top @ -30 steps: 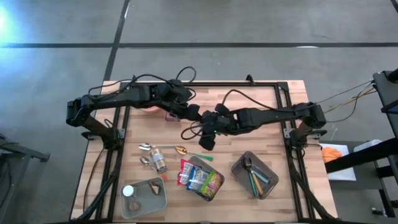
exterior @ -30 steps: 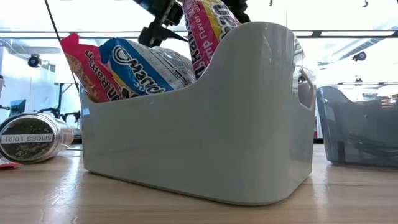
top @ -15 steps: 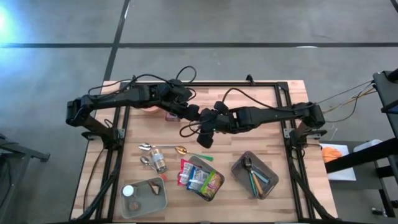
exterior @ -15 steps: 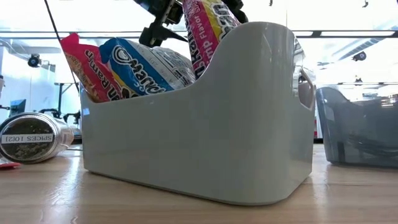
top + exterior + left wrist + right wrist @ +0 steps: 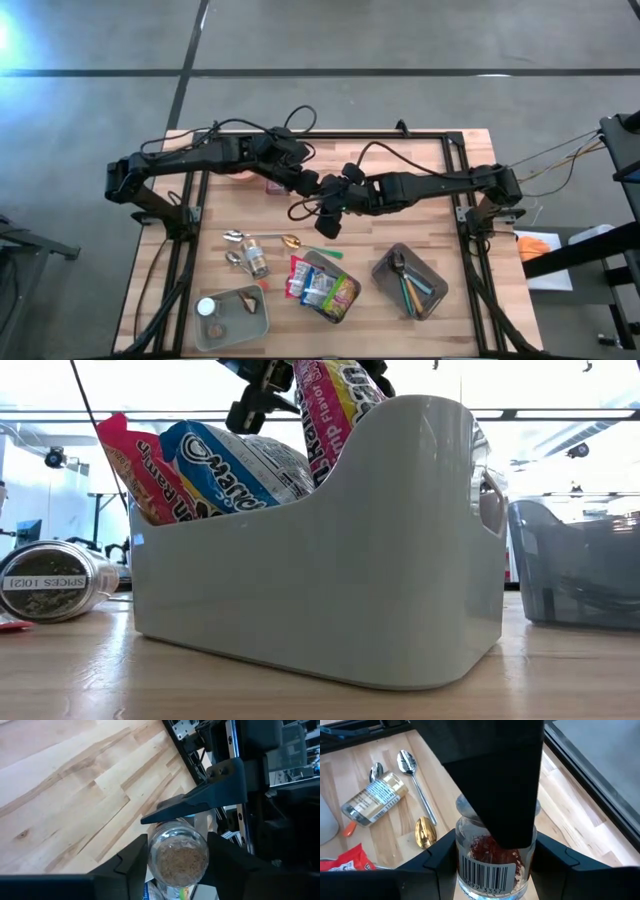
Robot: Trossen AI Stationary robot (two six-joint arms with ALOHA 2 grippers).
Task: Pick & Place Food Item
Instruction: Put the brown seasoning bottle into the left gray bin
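High view: pale wooden plank surface [image 5: 420, 170], both dark arms meeting mid-frame. White plastic caddy [image 5: 400, 560] with noodle packets sits lower centre. Right claw [image 5: 487, 865] clamped on clear glass spice jar with barcode label [image 5: 487, 870]; left claw [image 5: 177, 857] straddles the same jar's round end [image 5: 178, 858], fingers at its sides, firm grip unclear. Handover likely: left should squeeze fully before right lets go, jar kept level.
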